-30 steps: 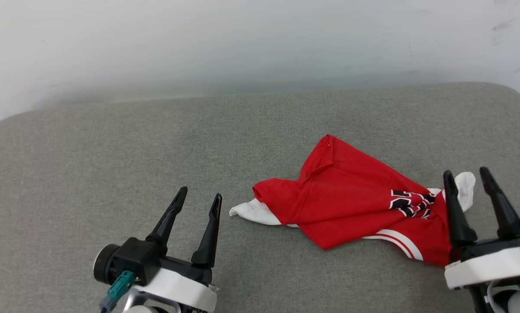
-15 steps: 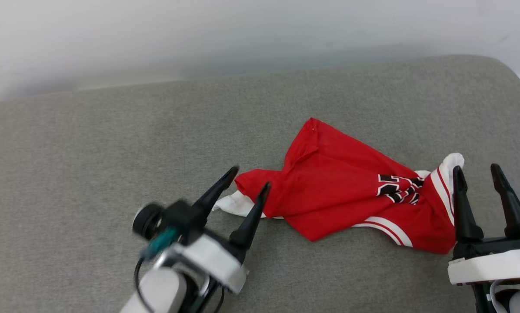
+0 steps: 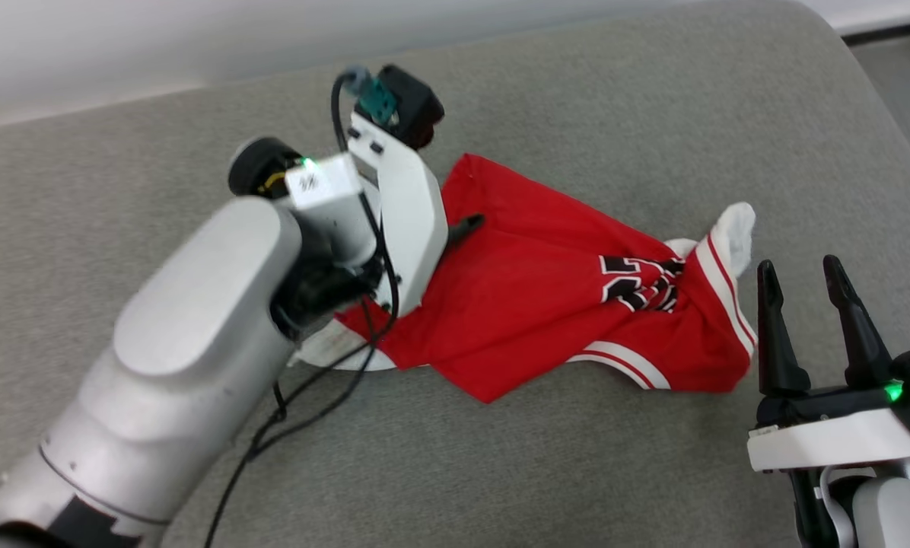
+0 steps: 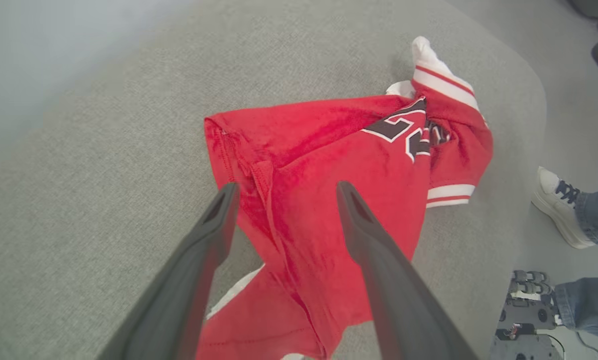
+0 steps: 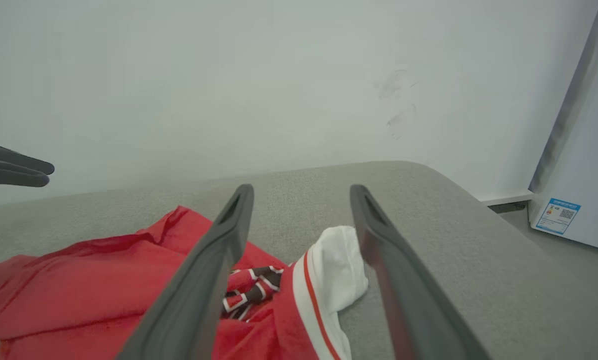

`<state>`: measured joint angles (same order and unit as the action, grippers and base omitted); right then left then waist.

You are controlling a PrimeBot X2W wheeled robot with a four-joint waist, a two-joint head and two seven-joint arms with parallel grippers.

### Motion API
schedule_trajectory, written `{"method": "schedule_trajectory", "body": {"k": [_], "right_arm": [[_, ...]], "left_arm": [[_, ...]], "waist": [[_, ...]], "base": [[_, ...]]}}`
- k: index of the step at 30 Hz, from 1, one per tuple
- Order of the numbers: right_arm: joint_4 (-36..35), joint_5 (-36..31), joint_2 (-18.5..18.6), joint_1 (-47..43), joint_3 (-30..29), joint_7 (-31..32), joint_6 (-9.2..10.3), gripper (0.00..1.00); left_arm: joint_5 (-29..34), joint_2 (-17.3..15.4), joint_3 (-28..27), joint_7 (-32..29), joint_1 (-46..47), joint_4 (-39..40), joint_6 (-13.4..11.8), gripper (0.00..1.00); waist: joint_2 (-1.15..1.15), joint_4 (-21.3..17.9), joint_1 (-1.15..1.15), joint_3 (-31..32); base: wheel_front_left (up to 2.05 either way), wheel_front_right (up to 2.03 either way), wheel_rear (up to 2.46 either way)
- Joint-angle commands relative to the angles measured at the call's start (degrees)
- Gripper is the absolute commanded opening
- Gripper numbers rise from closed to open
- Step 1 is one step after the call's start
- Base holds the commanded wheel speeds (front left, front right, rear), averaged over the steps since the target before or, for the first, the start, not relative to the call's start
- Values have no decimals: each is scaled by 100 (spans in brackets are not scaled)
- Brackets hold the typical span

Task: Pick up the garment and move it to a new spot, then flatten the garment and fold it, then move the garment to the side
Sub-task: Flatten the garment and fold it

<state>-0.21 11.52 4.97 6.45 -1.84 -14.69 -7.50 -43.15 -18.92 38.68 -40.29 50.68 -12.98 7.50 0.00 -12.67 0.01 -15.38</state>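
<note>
Left gripper (image 4: 286, 186) is hanging over the big grey cushion (image 3: 615, 114) with its two fingers spread wide apart, squeezing nothing. The right gripper (image 3: 798, 265) is hovering at the right, and its fingers are also standing apart and holding nothing. The red shirt (image 3: 531, 304) is lying crumpled in a heap on the cushion, so I am thinking the job is only just starting. Nothing is lifting the shirt, and the moving, flattening, folding and putting aside are all waiting to be done. The shirt's red middle is lying right under the left fingers, which are pointing down at it. They are not touching it. Its small white sleeve (image 3: 733, 228) is poking out near the right gripper's tips.
</note>
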Motion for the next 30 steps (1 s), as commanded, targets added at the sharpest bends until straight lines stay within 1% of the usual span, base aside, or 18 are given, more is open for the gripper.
{"method": "schedule_trajectory", "body": {"k": [1,5,8,15,19,20,21,26,30], "right_arm": [[51,-14,-69,101,39,-36,2,100],[163,30,-132,204,100,-52,2,100],[194,61,-183,252,139,-51,2,100],[255,100,-219,362,236,-53,2,100],[257,191,-220,404,278,-53,2,100],[271,211,-218,433,296,-54,2,100],[300,225,-219,439,310,-54,2,100],[360,182,-218,474,347,-54,2,100],[394,161,-217,485,394,-54,2,100]], "left_arm": [[-154,-83,125,-457,309,-159,-7,100],[-328,-207,379,-1121,746,-527,-7,100],[-345,-282,545,-1435,917,-806,-7,100],[-233,-402,769,-1600,1057,-1341,-9,100],[-152,-487,921,-1670,1044,-1481,-8,100],[-174,-649,1243,-1908,960,-1504,-9,25],[-323,-842,1501,-1982,936,-1363,-8,0],[-398,-1025,1417,-1407,1372,-1223,-11,0],[-154,-1072,1328,-658,1844,-1256,-10,0]], "waist": [[0,-360,-1,-344],[0,-589,-1,-560],[0,-719,-1,-692],[0,-895,-1,-923],[0,-919,-1,-1001],[0,-922,-1,-1061],[0,-914,-1,-1084],[0,-888,-1,-970],[0,-908,-1,-871]], "base": [[0,0,0],[0,0,0],[0,0,0],[0,0,0],[0,0,0],[0,0,0],[0,0,0],[0,0,0],[0,0,0]]}}
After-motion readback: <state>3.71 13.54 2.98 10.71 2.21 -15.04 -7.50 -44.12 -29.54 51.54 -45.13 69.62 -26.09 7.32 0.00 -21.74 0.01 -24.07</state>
